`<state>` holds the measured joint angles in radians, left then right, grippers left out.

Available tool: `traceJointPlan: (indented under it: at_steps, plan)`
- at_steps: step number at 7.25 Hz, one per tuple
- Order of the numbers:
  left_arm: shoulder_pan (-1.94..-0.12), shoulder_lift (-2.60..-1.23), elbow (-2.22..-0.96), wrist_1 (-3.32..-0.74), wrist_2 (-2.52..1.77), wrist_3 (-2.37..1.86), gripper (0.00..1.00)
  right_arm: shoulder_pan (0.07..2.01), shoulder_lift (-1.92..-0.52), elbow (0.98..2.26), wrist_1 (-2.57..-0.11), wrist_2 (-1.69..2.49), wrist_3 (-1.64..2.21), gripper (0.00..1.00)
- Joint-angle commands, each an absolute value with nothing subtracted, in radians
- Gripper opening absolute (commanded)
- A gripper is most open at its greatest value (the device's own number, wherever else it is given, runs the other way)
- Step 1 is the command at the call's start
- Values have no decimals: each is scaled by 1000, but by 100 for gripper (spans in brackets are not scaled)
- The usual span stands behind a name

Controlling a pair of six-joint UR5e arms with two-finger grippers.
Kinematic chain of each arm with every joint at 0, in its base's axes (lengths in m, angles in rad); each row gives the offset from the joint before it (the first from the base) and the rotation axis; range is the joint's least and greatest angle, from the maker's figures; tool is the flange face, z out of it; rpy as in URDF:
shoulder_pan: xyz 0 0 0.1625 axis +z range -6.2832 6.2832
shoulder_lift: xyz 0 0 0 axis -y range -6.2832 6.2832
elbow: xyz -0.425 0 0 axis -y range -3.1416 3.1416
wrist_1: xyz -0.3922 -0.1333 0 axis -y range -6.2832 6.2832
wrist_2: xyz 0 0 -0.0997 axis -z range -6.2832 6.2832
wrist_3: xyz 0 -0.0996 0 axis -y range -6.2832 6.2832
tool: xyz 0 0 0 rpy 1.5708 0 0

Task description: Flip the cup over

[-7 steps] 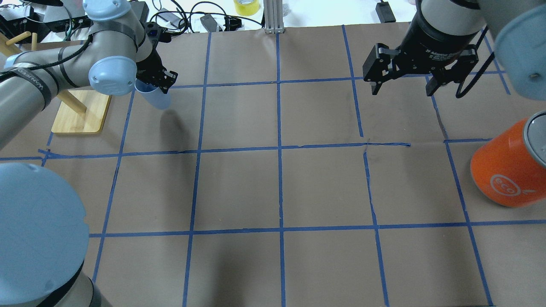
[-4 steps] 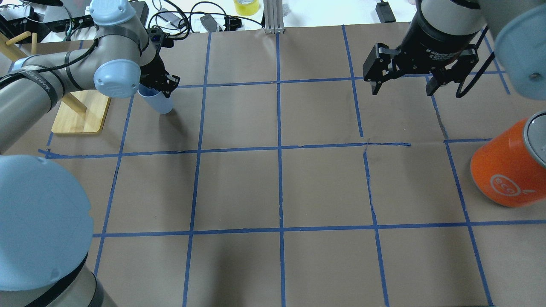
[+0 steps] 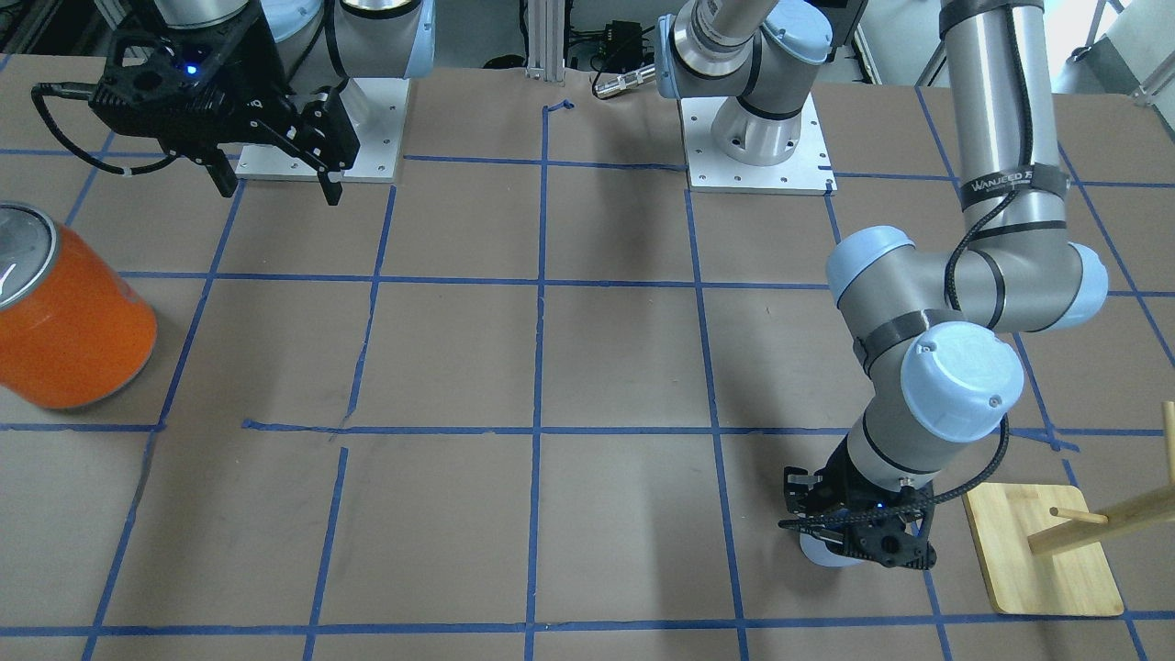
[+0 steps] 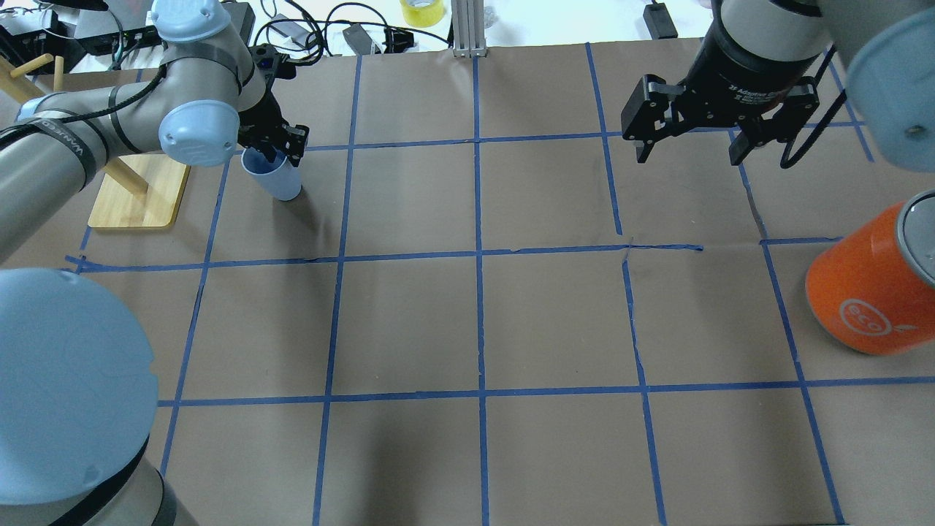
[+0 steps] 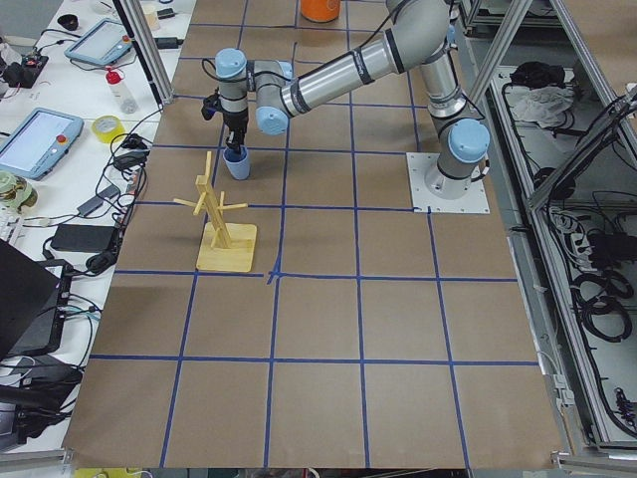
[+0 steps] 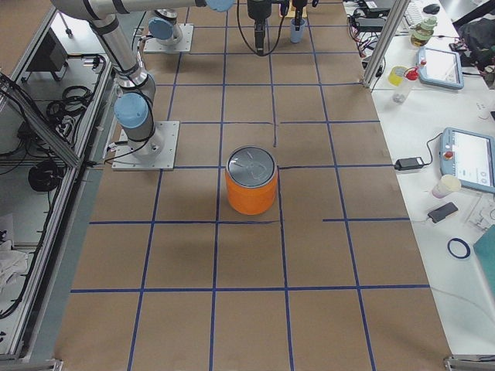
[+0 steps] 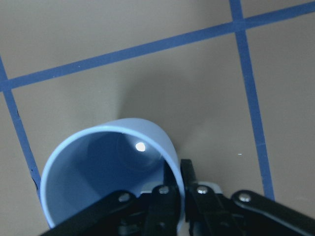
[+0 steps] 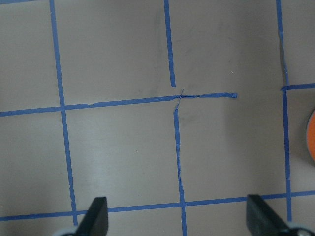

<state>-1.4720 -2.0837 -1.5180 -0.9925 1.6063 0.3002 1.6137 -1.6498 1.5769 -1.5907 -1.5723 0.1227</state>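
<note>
The left gripper (image 4: 276, 152) is letting go of the cup's rim, one of the fingers (image 7: 165, 204) inside and one outside, at the desk's (image 4: 467, 321) far left near the wooden rack (image 4: 139, 193). The wrist and top views show the fingers at the rim. Mouth up, long axis near vertical. The right gripper (image 4: 690, 150) hangs spread.

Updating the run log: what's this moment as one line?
left gripper: opening at cup rim | cup: mouth up | right gripper: open, empty | orange can: standing, apart
</note>
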Motion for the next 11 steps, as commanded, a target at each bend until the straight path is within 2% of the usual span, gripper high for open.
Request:
traceJointPlan:
  at_steps: [1, 4, 8, 11]
  plan:
    - [-1489, -2015, -1516, -1031, 1609, 234, 93, 1614, -1649, 1577, -1591, -1572, 123, 100]
    - [-1528, -1834, -1464, -1294, 1586, 75, 100, 1614, -1649, 1577, -1591, -1572, 123, 100]
    - [-1595, -1585, -1474, -1480, 1583, 6, 100, 1614, -1649, 1577, -1589, -1572, 123, 100]
    - [-1586, -1598, -1482, -1482, 1592, 9, 100, 1614, -1649, 1577, -1591, -1572, 123, 100]
